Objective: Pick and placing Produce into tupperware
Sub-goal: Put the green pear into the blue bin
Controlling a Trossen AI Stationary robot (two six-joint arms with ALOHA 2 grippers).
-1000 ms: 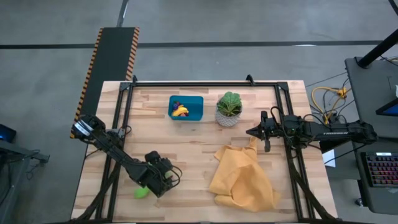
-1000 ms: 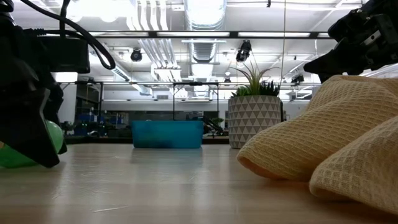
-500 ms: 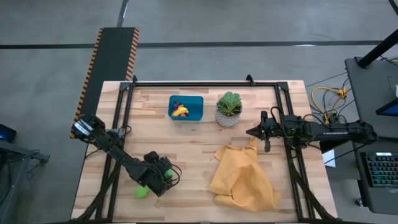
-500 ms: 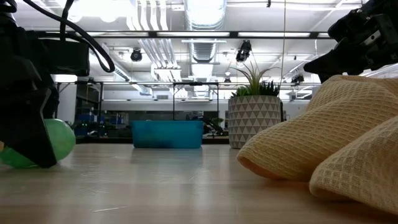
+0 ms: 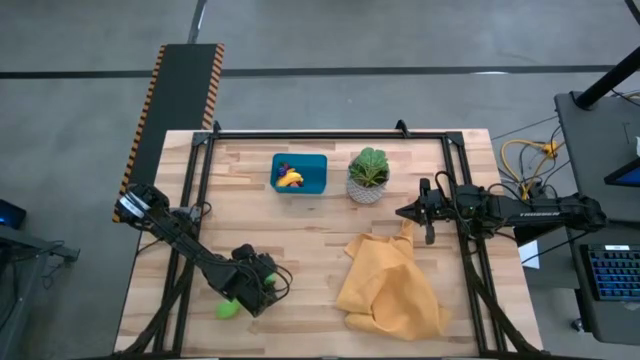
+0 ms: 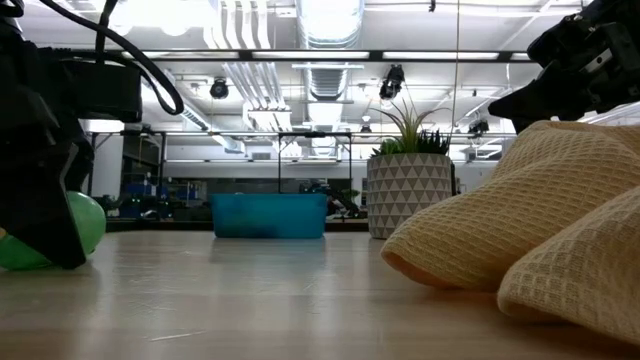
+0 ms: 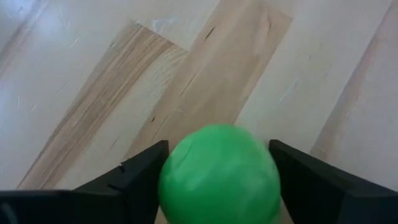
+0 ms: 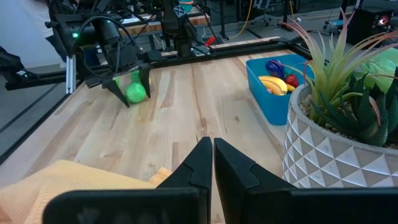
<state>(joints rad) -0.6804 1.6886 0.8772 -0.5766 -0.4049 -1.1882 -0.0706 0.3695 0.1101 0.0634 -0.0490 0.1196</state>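
My left hand is straddling a green ball at the tabletop's seven o'clock, fingers not visibly clamping it.

L tool low, R tool shut

High view: you look straight down on the whole table, both arms included.
Low view: you sit at tabletop level, facing the room; tupperware at 12 o'clock.
Left wrist: close, angled down onto a green piece.
Right wrist: across the table; shares that green piece with the left wrist view.
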